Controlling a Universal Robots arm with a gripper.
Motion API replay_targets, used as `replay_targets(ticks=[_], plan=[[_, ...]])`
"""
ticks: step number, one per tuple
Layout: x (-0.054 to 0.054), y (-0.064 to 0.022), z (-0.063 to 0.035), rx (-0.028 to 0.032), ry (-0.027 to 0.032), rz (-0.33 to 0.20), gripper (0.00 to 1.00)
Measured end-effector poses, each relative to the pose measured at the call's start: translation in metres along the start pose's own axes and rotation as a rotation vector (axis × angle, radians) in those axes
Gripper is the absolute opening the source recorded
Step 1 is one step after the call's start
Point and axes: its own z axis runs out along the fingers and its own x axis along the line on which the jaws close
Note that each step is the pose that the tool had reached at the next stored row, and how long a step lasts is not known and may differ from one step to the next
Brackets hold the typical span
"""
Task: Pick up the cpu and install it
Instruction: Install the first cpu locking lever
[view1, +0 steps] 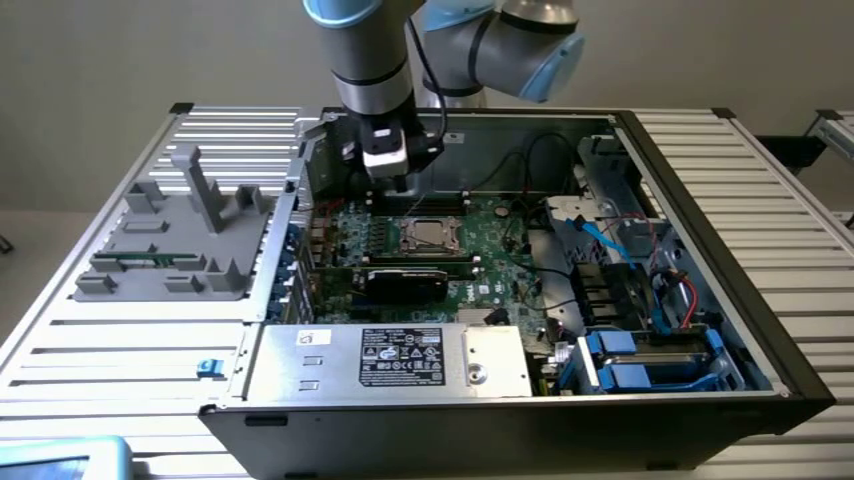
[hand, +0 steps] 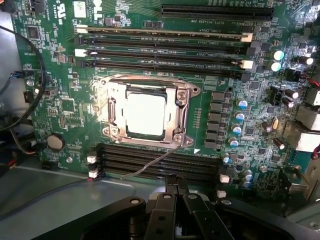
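My gripper (view1: 400, 183) hangs over the motherboard (hand: 60, 100), its fingers pressed together on nothing. The cpu (hand: 145, 114) lies flat inside the metal-framed socket (hand: 112, 107), at five o'clock from my gripper in the exterior view.

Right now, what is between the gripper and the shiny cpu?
In the wrist view, a row of black memory slots and the socket's thin metal lever lie between the gripper and the cpu.

One cpu (hand: 145, 114), one black card (view1: 407, 281), one power supply (view1: 400, 357), one grey rack (view1: 174, 240), one open case (view1: 534, 440).
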Motion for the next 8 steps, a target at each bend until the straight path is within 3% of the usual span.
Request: replay_targets(ticks=[4,7,8], plan=[[-0.0007,0.0017,0.0034,0.0076,0.0099,0.032,0.11],[-0.0009,0.0028,0.0047,0.0225,0.0158,0.051,0.11],[-0.0009,0.0028,0.0047,0.0229,0.0162,0.052,0.11]])
